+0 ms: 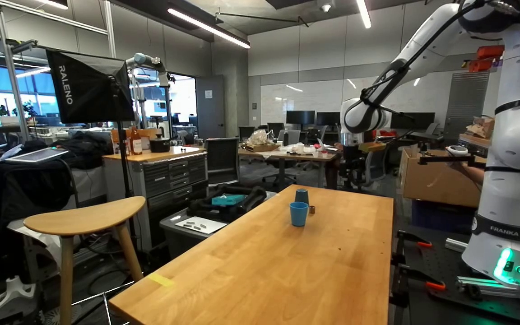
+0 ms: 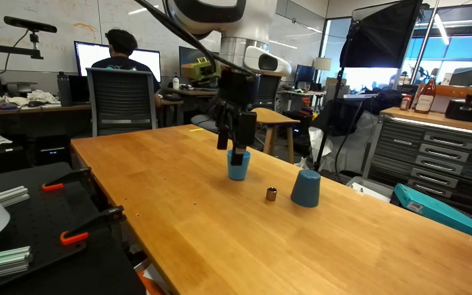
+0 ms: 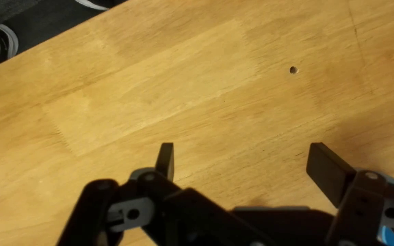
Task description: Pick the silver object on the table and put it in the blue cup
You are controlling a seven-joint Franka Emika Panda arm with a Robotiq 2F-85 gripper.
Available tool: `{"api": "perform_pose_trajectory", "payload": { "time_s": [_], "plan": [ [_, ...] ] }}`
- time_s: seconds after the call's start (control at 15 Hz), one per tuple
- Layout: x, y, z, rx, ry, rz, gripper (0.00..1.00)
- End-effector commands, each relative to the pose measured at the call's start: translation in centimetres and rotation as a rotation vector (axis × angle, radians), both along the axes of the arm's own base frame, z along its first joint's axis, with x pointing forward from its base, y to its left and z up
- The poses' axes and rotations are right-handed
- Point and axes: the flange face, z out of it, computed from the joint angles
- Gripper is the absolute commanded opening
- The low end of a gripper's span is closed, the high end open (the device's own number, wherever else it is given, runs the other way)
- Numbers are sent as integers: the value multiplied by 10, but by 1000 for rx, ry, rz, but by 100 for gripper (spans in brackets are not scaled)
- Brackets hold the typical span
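Observation:
The silver object is a small metal cylinder (image 2: 271, 194) standing on the wooden table; it also shows in an exterior view (image 1: 312, 210). The blue cup (image 1: 299, 215) stands upright, mouth up, near the metal cylinder. In an exterior view the blue cup (image 2: 237, 171) is partly hidden behind the fingers. A bit of blue, seemingly this cup (image 3: 391, 237), shows at the bottom right corner of the wrist view. My gripper (image 3: 240, 150) is open and empty above the table. Its jaws (image 2: 231, 152) hang apart from the metal cylinder, which is out of the wrist view.
A darker blue-grey cup (image 2: 306, 188) stands upside down beside the metal cylinder; it shows behind the blue cup in an exterior view (image 1: 302, 196). The wooden table (image 1: 287, 271) has a long edge by the robot base. Clamps (image 2: 76, 237) sit on the black mount. A stool (image 1: 86, 216) stands nearby.

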Motion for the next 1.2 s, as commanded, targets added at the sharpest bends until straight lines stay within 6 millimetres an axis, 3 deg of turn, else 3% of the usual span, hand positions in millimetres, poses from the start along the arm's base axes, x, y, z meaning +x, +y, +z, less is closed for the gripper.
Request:
{"api": "perform_pose_trajectory", "payload": {
  "time_s": [0.0,0.67,1.13],
  "plan": [
    [43,-9,-35,-96,-25,-46,100],
    [132,-4,-116,-70,-54,-226,100],
    [170,-5,-144,-42,-91,-279,100]
  ]
}}
